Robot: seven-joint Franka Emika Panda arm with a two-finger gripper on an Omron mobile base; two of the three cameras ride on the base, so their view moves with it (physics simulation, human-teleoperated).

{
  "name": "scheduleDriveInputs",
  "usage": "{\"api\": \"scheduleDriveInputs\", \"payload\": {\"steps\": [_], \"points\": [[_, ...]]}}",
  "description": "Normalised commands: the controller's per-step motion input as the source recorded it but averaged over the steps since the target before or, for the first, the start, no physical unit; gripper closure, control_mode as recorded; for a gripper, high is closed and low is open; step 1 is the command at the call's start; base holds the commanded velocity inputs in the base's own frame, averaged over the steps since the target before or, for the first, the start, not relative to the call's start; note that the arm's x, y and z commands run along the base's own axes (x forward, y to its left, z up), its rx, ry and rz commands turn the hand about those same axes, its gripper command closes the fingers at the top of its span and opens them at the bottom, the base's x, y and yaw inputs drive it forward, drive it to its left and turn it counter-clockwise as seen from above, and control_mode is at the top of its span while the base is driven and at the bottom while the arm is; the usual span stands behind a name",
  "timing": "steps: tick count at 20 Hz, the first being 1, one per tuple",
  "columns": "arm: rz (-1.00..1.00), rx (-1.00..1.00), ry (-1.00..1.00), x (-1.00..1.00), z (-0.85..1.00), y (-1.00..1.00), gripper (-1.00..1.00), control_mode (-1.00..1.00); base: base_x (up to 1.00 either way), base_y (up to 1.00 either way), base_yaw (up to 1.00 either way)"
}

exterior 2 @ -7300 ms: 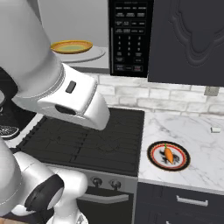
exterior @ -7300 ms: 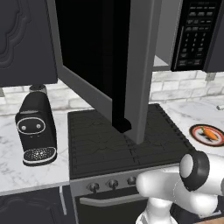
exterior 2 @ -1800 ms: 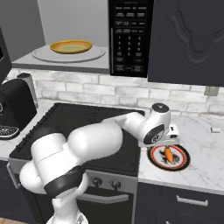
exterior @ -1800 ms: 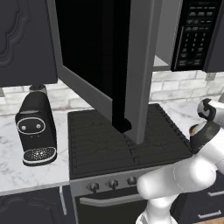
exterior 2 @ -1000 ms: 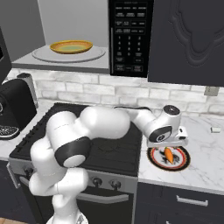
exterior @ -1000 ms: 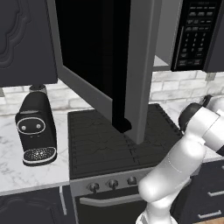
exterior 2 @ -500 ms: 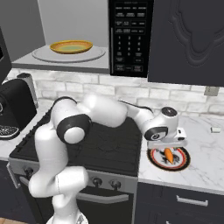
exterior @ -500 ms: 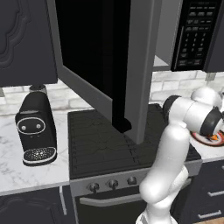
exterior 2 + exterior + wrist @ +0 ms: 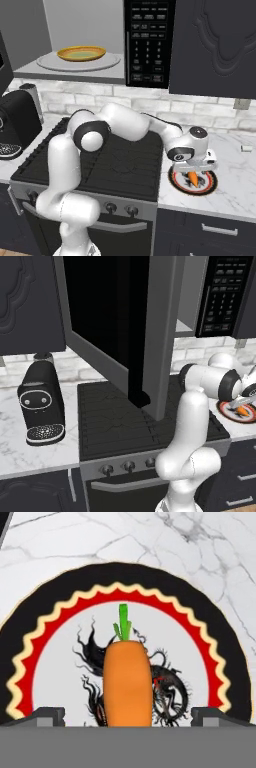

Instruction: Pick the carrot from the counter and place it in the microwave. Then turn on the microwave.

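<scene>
Three views frame one moment in the kitchen. In the left base view we see the microwave [image 9: 150, 326] with its grey-framed door swung wide over the black stovetop [image 9: 130, 416], a black coffee machine [image 9: 41, 401] standing on the marble bench [image 9: 30, 448] to the left. The white arm reaches right, where the carrot [image 9: 243, 410] lies on a round red-rimmed plate [image 9: 231, 412] at the frame's edge.

In the right base view we find the end effector [image 9: 194, 169] poised directly above the plate [image 9: 176, 183], the carrot [image 9: 192, 178] lying on the plate's centre just beneath it. A yellow dish [image 9: 81, 52] sits on the turntable inside the microwave [image 9: 80, 60], beside its black button panel [image 9: 149, 42].

In the hand view we look straight down on the carrot [image 9: 126, 684], green tip pointing away, resting on the plate [image 9: 50, 657]. The two fingertips [image 9: 42, 717] stand spread wide, one on each side of the carrot, touching nothing.
</scene>
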Motion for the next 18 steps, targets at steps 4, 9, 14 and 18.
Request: {"api": "scheduleDriveInputs", "payload": {"steps": [4, 9, 14, 18], "points": [[0.0, 0.03, 0.02, 0.1, 0.0, -0.13, -1.0, -1.0, 0.0, 0.0, 0.0], [0.0, 0.0, 0.07, 0.0, -0.04, 0.0, -1.0, -1.0, 0.0, 0.0, 0.0], [0.0, 0.0, 0.07, 0.0, -0.07, 0.0, -1.0, -1.0, 0.0, 0.0, 0.0], [0.0, 0.0, 0.07, 0.0, -0.02, 0.09, -1.0, -1.0, 0.0, 0.0, 0.0]]}}
